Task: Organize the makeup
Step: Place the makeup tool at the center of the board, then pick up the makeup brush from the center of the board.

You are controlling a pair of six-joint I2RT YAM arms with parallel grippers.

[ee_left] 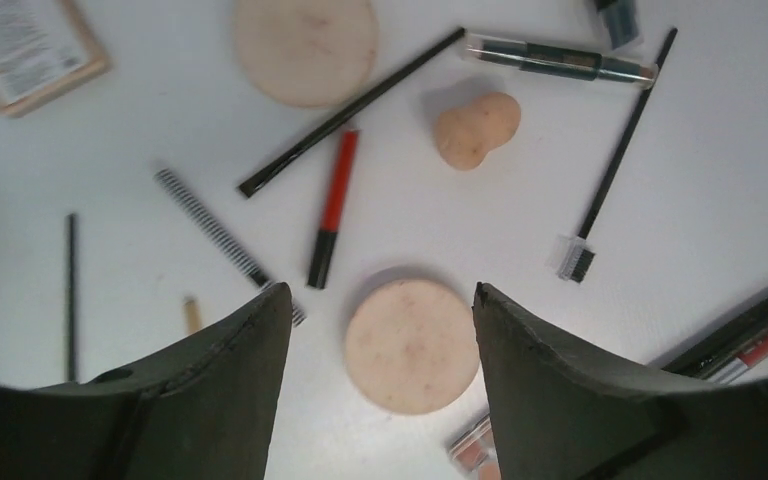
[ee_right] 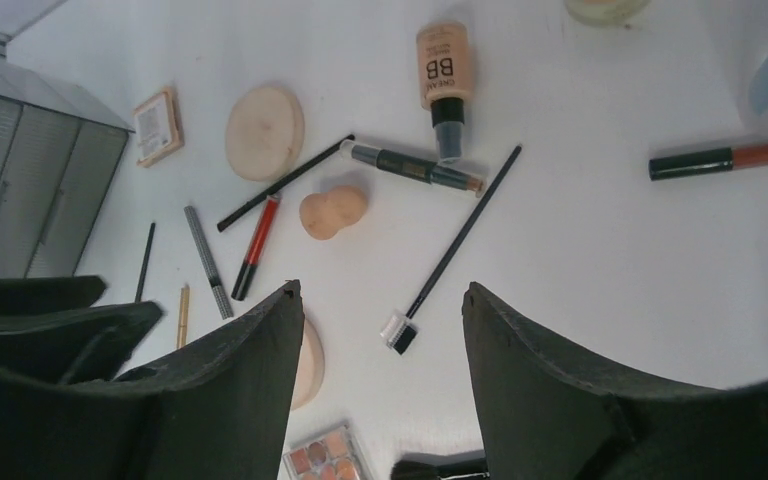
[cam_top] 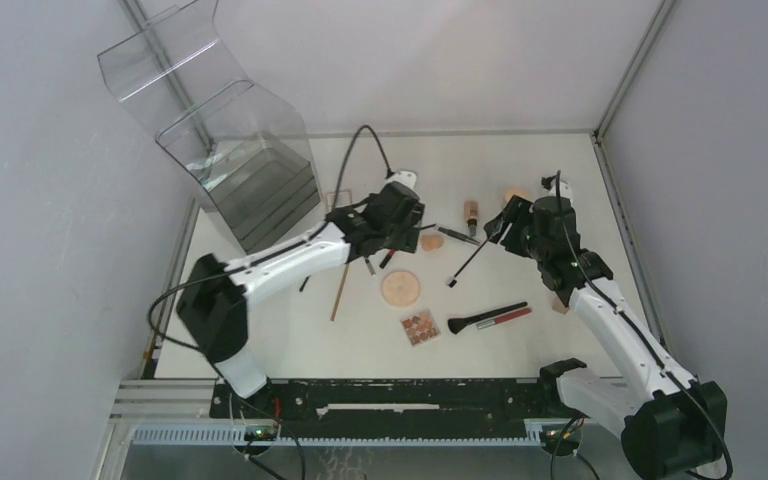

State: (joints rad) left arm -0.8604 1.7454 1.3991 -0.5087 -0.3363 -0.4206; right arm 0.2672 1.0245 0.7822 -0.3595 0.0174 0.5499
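You see the whole table (cam_top: 360, 345) from high up, on its near side. Your 2 wrist cameras look down from close by. Both show the same sponge (ee_left: 475, 130) and red pencil (ee_left: 335, 190).

Brightly and evenly lit from overhead, with soft shadows thrown toward 11 o'clock on the white bench (ee_left: 680, 240), wrist views blurring near 9 o'clock, top view slightly soft.

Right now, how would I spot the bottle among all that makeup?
On the white table, start at the clear organizer at far left and look right to the middle. The tan bottle lies flat, the only item printed "BB", with a dark cap.
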